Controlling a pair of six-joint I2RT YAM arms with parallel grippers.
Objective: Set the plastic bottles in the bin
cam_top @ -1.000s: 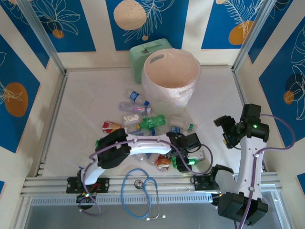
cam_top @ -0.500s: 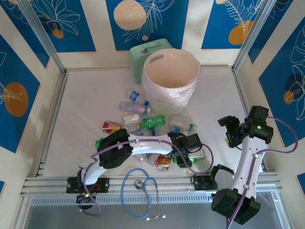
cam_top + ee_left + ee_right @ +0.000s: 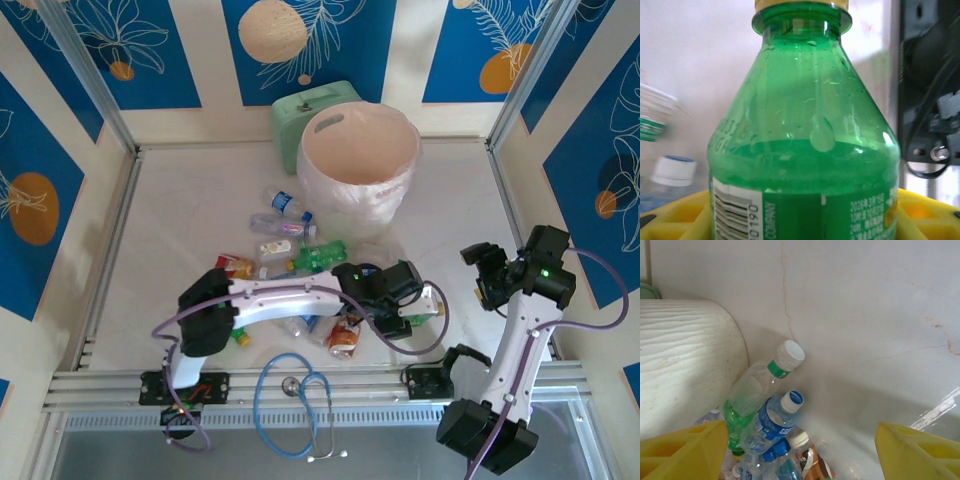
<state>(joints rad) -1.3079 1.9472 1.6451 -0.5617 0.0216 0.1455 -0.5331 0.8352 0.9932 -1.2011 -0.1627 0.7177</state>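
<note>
Green bottle (image 3: 805,150) between left jaws

Left arm (image 3: 285,293): rounded white link shells between bulky black joint housings. Left cable (image 3: 172,330): purple, hanging loose along the links. Left pincer (image 3: 410,312): black body with a white plate. Its fingers (image 3: 675,217) are bright yellow, moulded with square recesses.

Right arm (image 3: 522,335): same build, a white shell between black joints. Small green light (image 3: 545,268) glowing on the wrist housing. Right cable (image 3: 612,295): purple, same gauge as the other. Right pincer (image 3: 485,275): dark seen from above. Its fingers (image 3: 920,452) are yellow wedges with pocketed faces.

Bases (image 3: 165,386): squat black blocks.
</note>
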